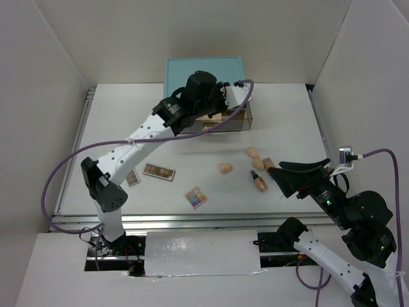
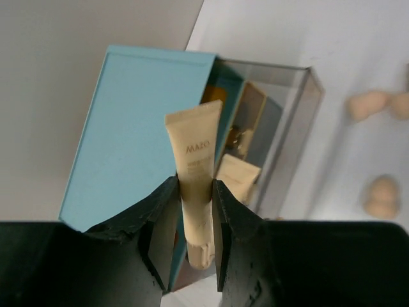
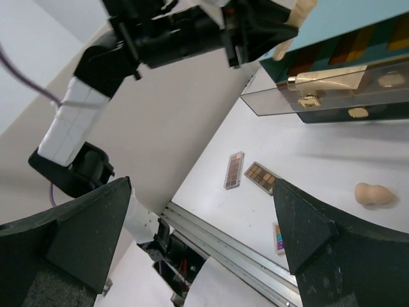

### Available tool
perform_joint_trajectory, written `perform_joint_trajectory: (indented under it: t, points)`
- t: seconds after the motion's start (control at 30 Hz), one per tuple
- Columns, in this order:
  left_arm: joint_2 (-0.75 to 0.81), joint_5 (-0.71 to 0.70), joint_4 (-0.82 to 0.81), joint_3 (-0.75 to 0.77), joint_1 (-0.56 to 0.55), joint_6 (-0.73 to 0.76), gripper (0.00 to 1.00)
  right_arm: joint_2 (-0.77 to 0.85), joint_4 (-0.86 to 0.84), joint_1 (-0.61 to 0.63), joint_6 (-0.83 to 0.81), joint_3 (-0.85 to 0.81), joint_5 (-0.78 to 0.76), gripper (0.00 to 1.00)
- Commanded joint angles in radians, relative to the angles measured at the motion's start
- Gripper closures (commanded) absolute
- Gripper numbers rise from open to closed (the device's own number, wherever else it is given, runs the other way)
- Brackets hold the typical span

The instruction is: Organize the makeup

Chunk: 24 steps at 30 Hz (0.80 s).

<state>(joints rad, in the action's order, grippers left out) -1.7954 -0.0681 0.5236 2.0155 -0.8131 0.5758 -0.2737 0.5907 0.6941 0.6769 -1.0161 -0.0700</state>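
My left gripper (image 1: 223, 102) is shut on a beige tube (image 2: 197, 153) and holds it over the open clear drawer (image 2: 300, 121) of the teal chest (image 1: 204, 67). A second beige tube (image 3: 326, 78) lies in that drawer. Two rectangular eyeshadow palettes (image 1: 159, 171) (image 1: 132, 178) and a square multicolour palette (image 1: 196, 197) lie on the table at the front left. Three peach sponges (image 1: 225, 167) (image 1: 254, 152) (image 1: 258, 164) and a brownish bottle (image 1: 258, 181) lie mid-table. My right gripper (image 1: 276, 178) is open and empty, just right of the bottle.
White walls close in the table on the left, back and right. A metal rail (image 1: 192, 220) runs along the near edge. The left arm (image 1: 137, 137) stretches diagonally over the table's left half towards the chest.
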Motion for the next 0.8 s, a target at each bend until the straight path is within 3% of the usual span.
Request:
perform_joint_trajectory:
  t: [0.0, 0.17, 0.37, 0.4, 0.43, 0.57, 0.63, 0.7, 0.73, 0.77]
  points:
    - [-0.082, 0.023, 0.021, 0.068, 0.058, 0.084, 0.60, -0.028, -0.042, 0.002, -0.026, -0.033, 0.001, 0.00]
    - [-0.133, 0.059, -0.072, -0.016, 0.120, 0.065, 0.55, -0.044, -0.063, 0.001, -0.033, -0.018, 0.007, 0.00]
    - [-0.075, -0.012, -0.240, -0.139, 0.124, 0.007, 0.35, -0.082, -0.075, 0.001, -0.037, -0.007, 0.013, 0.00]
    - [-0.029, -0.015, -0.255, -0.144, 0.126, -0.022, 0.28, -0.087, -0.080, 0.001, -0.037, -0.001, 0.013, 0.00]
    - [0.000, -0.018, -0.278, -0.167, 0.124, -0.045, 0.01, -0.094, -0.098, 0.002, -0.036, 0.007, 0.009, 0.00]
    - [0.241, -0.062, -0.408, -0.248, 0.117, -0.169, 0.01, -0.159, -0.181, 0.002, -0.040, 0.082, -0.017, 0.01]
    - [0.309, -0.172, -0.424, -0.259, 0.100, -0.273, 0.01, -0.241, -0.247, 0.001, -0.030, 0.109, -0.008, 0.06]
    - [0.387, -0.290, -0.374, -0.241, 0.086, -0.418, 0.00, -0.342, -0.343, -0.001, -0.008, 0.157, -0.017, 0.40]
    - [0.407, -0.424, -0.332, -0.230, 0.084, -0.480, 0.01, -0.376, -0.382, 0.001, 0.022, 0.174, -0.030, 0.60]
    - [0.438, -0.493, -0.279, -0.218, 0.078, -0.601, 0.00, -0.416, -0.415, -0.001, 0.042, 0.197, -0.045, 0.89]
